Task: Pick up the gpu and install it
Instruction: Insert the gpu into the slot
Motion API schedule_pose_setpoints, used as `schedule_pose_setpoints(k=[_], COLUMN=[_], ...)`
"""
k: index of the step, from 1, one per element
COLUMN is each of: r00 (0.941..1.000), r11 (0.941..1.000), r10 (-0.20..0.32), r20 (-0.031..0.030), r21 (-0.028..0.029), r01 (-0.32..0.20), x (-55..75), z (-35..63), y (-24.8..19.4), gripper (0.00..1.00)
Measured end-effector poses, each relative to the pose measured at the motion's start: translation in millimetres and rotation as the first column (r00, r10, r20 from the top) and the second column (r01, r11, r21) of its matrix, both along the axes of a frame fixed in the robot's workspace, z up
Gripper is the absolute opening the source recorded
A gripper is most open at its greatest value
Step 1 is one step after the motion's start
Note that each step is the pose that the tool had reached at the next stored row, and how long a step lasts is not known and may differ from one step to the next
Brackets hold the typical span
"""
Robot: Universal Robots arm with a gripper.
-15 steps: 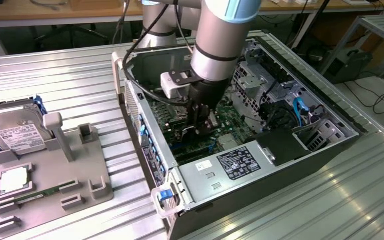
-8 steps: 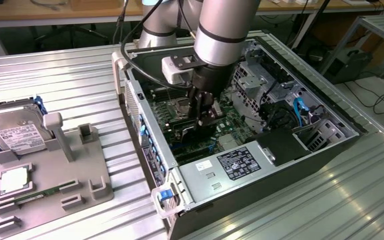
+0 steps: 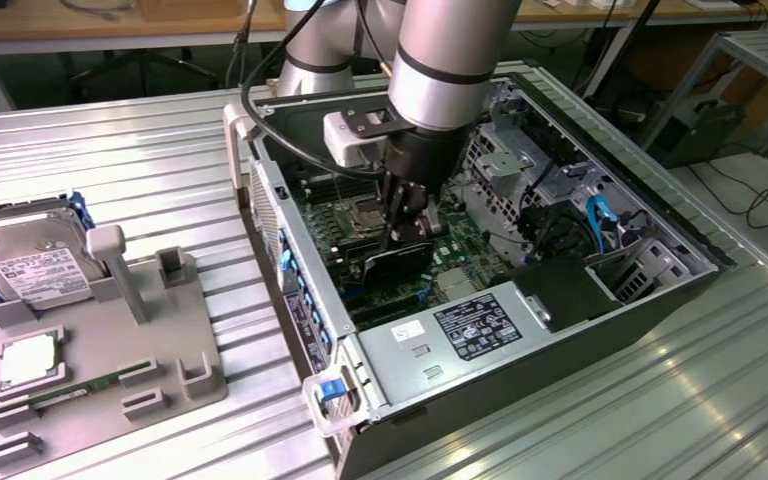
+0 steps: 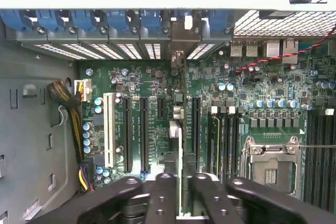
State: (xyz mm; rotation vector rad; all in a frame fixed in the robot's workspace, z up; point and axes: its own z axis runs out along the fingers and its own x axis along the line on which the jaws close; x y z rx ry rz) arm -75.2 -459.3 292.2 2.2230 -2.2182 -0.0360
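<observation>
I am watching the silver-grey arm reaching down into the open black computer case (image 3: 651,300) near the middle of the exterior frame. The black claw (image 3: 404,238) is sitting low over the green motherboard (image 3: 471,255), and it is clamped on the gpu (image 3: 398,268), a thin flat card with a black face, gripping its upper edge. The card is standing on edge inside the case, its lower edge down at the motherboard just above the grey power supply box with the dark label (image 3: 471,335).

From the wrist camera I am looking along the card: the two black fingers (image 4: 163,195) are pressing in close on either side of the gpu's thin edge (image 4: 176,145), which is running up the centre of the frame between the long black expansion slots (image 4: 143,135). I cannot tell whether the card is fully seated in its slot.

At the lower left of the exterior frame, on the ribbed metal tabletop (image 3: 131,150), a grey holder tray (image 3: 157,350) is carrying a silver hard drive with a white label (image 3: 24,265).
</observation>
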Motion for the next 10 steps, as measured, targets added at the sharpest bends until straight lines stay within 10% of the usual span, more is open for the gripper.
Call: schedule_pose_setpoints(k=[10], r00=[1.0], r11=[1.0], r10=[0.0], r20=[0.0], r21=[0.0], r01=[0.0], x=[0.0], z=[0.0], y=[0.0], gripper=[0.11])
